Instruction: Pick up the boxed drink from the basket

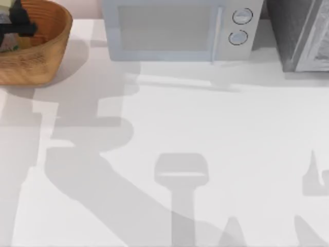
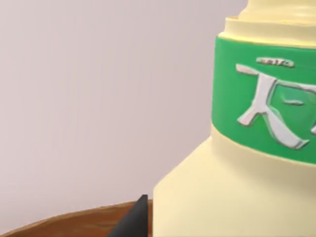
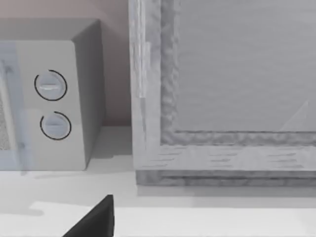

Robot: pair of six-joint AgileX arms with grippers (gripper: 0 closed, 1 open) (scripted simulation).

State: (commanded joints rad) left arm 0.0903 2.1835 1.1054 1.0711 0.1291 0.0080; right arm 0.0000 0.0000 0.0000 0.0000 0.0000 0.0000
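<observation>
Basket [image 1: 36, 56]: far left corner of the white surface [image 1: 205, 154], woven, orange-brown. Left end effector [image 1: 20, 20]: dark, down inside the basket; finger spread cannot be told. Boxed drink [image 2: 247, 163]: in the basket, close against the left wrist camera, pale yellow with a green band. Microwave [image 1: 180, 28]: far edge, two dials. Grey framed cabinet [image 1: 303, 33]: far right. Right end effector fingertip [image 3: 98, 219]: above the surface near the cabinet; state cannot be told.

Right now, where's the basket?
The basket sits at the top view's far left corner, left of the microwave, with the left gripper inside it.
</observation>
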